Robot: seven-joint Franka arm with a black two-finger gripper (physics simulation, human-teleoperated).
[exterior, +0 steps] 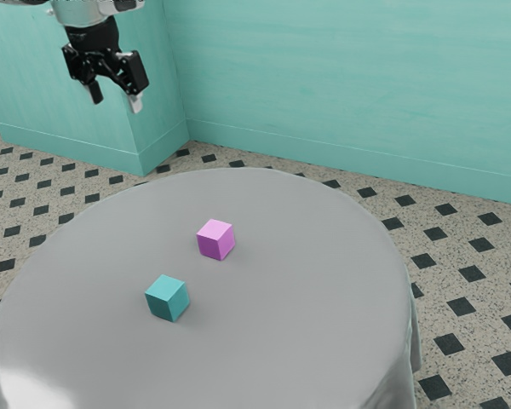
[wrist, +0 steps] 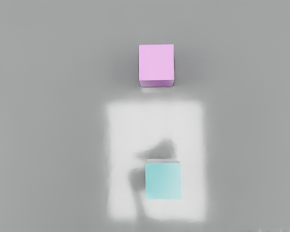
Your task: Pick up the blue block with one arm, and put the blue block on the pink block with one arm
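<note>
A teal-blue block rests on the round grey table, toward its front. A pink block sits a short way behind it and toward the exterior view's right, apart from it. My black gripper hangs high above the table near the exterior view's upper left, open, with nothing between its fingers. Looking straight down, the wrist view has the blue block in a bright patch of the table and the pink block beyond it.
The table stands on a speckled floor with black diamond tiles. Teal walls and a teal pillar rise behind it.
</note>
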